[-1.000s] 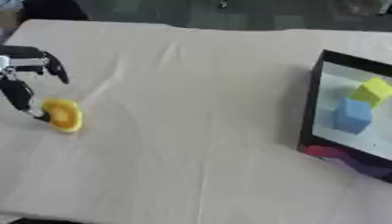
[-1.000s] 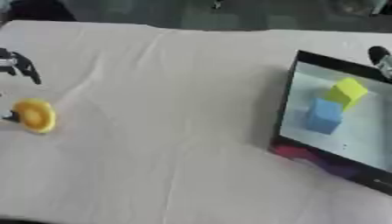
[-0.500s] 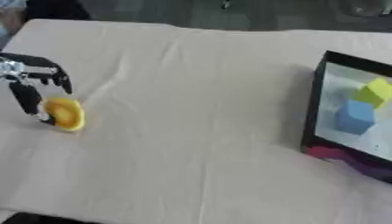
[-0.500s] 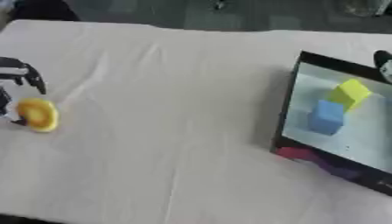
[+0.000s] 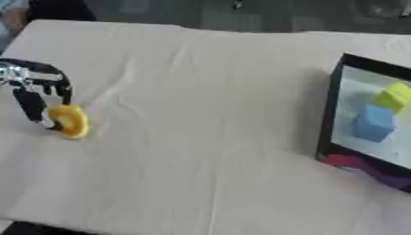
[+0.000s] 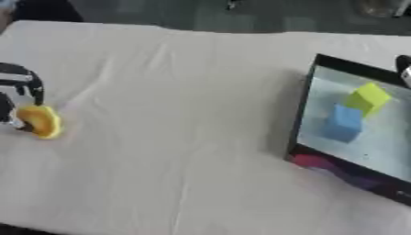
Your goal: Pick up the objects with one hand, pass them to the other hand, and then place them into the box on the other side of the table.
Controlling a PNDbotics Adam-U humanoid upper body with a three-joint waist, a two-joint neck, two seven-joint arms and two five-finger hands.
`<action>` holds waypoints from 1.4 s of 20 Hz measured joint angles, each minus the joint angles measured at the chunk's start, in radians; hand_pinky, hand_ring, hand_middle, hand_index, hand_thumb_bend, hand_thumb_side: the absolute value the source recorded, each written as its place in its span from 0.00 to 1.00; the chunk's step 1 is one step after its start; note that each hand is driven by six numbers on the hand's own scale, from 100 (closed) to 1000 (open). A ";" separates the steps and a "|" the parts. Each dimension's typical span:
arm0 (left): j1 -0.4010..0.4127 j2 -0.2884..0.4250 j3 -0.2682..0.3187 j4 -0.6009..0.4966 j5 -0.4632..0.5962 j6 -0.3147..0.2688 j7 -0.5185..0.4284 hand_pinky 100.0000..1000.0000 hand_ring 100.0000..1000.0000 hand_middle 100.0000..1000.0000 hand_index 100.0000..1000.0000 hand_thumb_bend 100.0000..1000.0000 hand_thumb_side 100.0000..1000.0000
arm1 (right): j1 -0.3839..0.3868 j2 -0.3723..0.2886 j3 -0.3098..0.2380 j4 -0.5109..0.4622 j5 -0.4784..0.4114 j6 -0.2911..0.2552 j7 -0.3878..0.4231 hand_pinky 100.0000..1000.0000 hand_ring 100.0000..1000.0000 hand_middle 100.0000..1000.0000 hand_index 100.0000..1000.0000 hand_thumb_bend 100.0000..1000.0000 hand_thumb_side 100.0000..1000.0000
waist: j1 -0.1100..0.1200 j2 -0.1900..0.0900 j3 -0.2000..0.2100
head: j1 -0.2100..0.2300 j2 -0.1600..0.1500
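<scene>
The yellow ring-shaped object [image 5: 68, 120] sits at the left edge of the frame on the cream tablecloth [image 5: 201, 137], tipped up on its rim. My left hand [image 5: 36, 89] comes in from the left just above it — fingers curled downward, one dark fingertip touching the ring's left side, another hanging over its top; I cannot tell whether it is actually pinched. At the right of the frame stands the black-walled box [image 6: 301, 117], holding a blue cube [image 6: 343, 123] and, touching it from behind, a yellow-green cube [image 6: 369, 97]. A sliver of my right hand [image 6: 404, 69] shows at the right edge — its fingers unreadable.
</scene>
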 measured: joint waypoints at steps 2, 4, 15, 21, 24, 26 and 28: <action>0.003 0.000 0.000 0.006 -0.001 0.000 -0.004 0.72 0.69 0.53 0.39 0.38 0.00 | 0.000 0.000 0.000 0.000 0.000 -0.001 -0.001 0.96 1.00 0.92 0.89 0.24 0.41 | 0.000 0.000 0.000 | 0.001 0.000; 0.009 0.001 0.001 0.007 0.001 0.003 -0.007 0.72 0.68 0.52 0.36 0.38 0.00 | 0.000 0.000 0.000 0.000 0.000 -0.001 -0.001 0.96 1.00 0.92 0.89 0.24 0.41 | 0.000 0.000 0.000 | 0.001 0.000; 0.061 0.052 0.071 -0.107 0.139 0.077 -0.004 0.69 0.61 0.47 0.29 0.24 0.00 | 0.009 0.000 -0.006 0.000 -0.002 -0.009 -0.001 0.96 1.00 0.92 0.89 0.23 0.41 | 0.000 0.000 0.005 | -0.002 0.000; 0.090 0.085 0.107 -0.232 0.215 0.125 0.056 0.68 0.59 0.46 0.30 0.17 0.00 | 0.009 0.000 -0.007 -0.001 -0.005 -0.012 -0.004 0.96 1.00 0.92 0.89 0.23 0.41 | 0.000 0.000 0.006 | -0.005 -0.006; 0.104 0.091 0.121 -0.275 0.252 0.140 0.106 0.67 0.58 0.45 0.31 0.11 0.00 | 0.010 0.000 -0.007 -0.001 -0.006 -0.013 -0.005 0.96 1.00 0.92 0.89 0.22 0.41 | 0.000 0.000 0.006 | -0.009 -0.008; 0.113 0.091 0.127 -0.297 0.277 0.144 0.145 0.67 0.58 0.45 0.31 0.09 0.00 | 0.010 0.000 -0.007 -0.004 -0.006 -0.013 -0.005 0.96 1.00 0.92 0.89 0.22 0.41 | 0.000 0.000 0.007 | -0.014 -0.008; 0.117 0.090 0.130 -0.318 0.300 0.145 0.184 0.66 0.57 0.45 0.31 0.06 0.00 | 0.010 0.000 -0.007 -0.007 -0.007 -0.013 -0.005 0.96 1.00 0.92 0.89 0.22 0.41 | 0.000 0.000 0.007 | -0.019 -0.008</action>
